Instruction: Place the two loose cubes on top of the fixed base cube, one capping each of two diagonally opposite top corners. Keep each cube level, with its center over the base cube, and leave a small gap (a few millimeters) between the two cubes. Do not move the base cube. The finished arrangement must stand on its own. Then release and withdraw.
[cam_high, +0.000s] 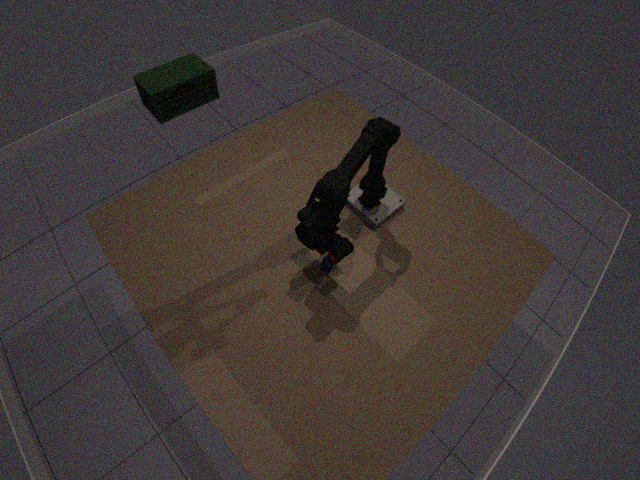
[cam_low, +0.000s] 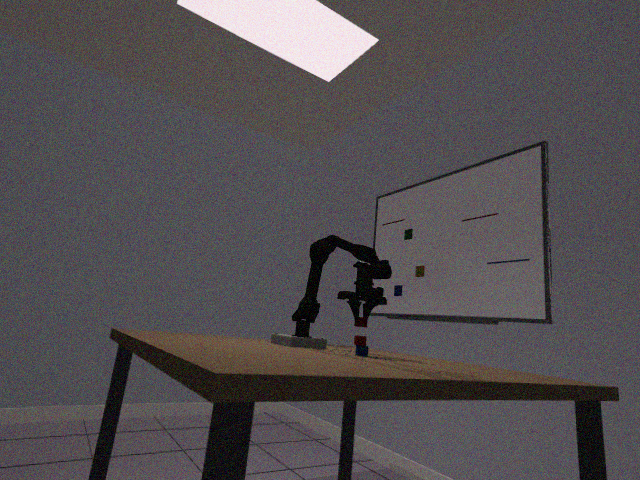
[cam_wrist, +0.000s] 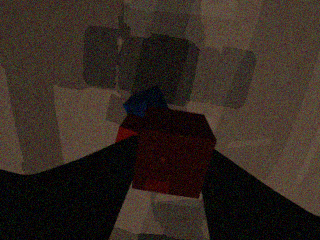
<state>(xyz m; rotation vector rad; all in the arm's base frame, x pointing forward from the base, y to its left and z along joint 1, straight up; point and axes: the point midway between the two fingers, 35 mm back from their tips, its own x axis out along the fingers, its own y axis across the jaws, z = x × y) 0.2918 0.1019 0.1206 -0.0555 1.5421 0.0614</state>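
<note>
Pinching the upper red cube (cam_low: 360, 322) (cam_wrist: 172, 162) by opposite faces, my gripper (cam_low: 360, 316) (cam_wrist: 171, 148) hangs it above the placed red cube (cam_low: 360, 340) on the blue base cube (cam_low: 361, 351) (cam_wrist: 145, 101); it seems light, rigid, best held mid-face.

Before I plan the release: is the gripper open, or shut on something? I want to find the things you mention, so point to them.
Shut on a red cube (cam_low: 360, 322) (cam_wrist: 172, 162): the wrist view shows it between the gripper's (cam_low: 360, 321) (cam_wrist: 170, 165) two fingers.
</note>
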